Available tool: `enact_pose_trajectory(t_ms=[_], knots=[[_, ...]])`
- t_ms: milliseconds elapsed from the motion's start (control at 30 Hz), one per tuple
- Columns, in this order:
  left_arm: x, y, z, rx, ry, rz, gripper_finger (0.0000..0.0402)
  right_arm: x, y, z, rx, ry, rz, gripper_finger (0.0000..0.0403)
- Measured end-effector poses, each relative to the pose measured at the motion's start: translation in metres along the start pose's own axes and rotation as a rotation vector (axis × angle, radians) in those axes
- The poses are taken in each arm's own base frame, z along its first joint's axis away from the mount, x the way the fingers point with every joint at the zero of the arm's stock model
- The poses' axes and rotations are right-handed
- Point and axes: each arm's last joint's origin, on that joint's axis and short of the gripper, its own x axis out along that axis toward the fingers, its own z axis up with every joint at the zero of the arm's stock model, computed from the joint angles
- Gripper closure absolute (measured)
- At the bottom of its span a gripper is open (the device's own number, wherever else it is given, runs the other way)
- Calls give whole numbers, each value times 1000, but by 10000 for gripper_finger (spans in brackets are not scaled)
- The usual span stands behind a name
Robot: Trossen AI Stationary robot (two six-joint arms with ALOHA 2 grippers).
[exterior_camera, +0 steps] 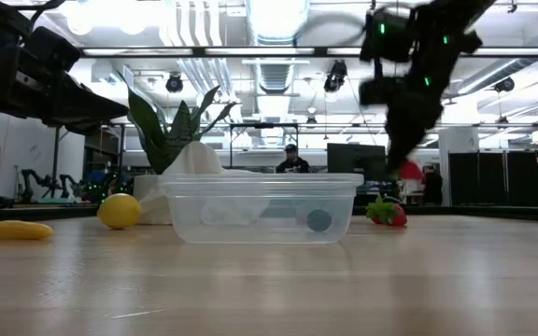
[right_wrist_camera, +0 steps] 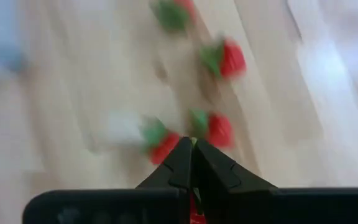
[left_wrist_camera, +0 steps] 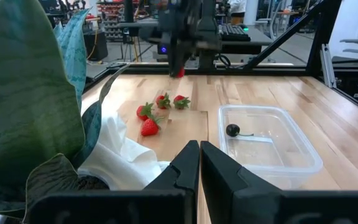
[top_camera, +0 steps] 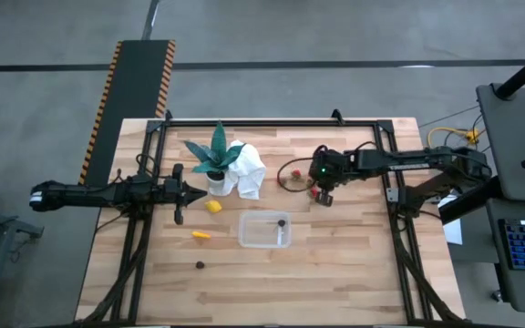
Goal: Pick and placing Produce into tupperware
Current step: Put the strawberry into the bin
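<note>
While raised, right gripper pinched on a strawberry.

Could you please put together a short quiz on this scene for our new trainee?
1. What lies inside the clear rectangular plastic container? A) a red strawberry B) a small dark round fruit C) nothing
2. True or false: the round yellow lemon lies on the wooden table, outside the container.
3. Which gripper holds a red strawberry clear of the table?
Key: 1 B. 2 true. 3 the right gripper, shut on the strawberry; the left gripper waits shut beside the green potted plant.
</note>
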Motion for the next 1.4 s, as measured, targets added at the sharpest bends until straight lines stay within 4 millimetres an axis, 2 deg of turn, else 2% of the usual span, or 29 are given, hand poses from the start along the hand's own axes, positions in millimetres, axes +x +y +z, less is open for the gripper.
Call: enact_pose_trajectory(t_ms=[200,367,667,867,1100,1400], knots=[[0,0,0,0,-1,1,402,-30,26,32,-28,-231,200,395],[0,0,0,0,-1,0,402,-34,53,49,-87,-288,265,395],[0,0,0,-1,-4,1,402,5,98,66,-152,-248,319,395],[0,0,0,-1,-5,1,402,31,115,76,-182,-191,323,395],[0,0,0,-3,-3,0,402,56,123,78,-212,-120,316,395],[0,0,-1,-2,6,0,402,67,124,75,-217,-85,314,394]])
